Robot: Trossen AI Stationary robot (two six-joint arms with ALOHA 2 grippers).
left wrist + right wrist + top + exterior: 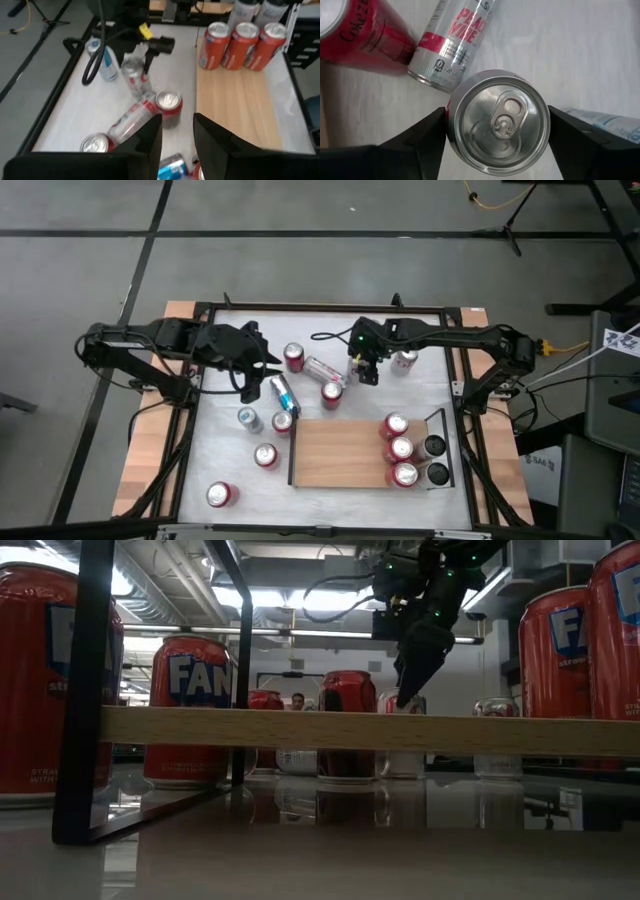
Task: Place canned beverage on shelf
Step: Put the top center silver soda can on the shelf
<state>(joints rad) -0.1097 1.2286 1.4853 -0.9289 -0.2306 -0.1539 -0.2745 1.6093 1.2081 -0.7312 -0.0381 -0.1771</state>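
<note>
Past the left tool (177, 137), its two dark fingers (150, 137) parted by a narrow gap, a red can (169, 107) stands upright on the white table (65, 110) beside a tipped silver can (131, 120). Three red cans (243, 45) line the far end of the wooden shelf (235, 110); a black cable (97, 55) loops beyond
</note>
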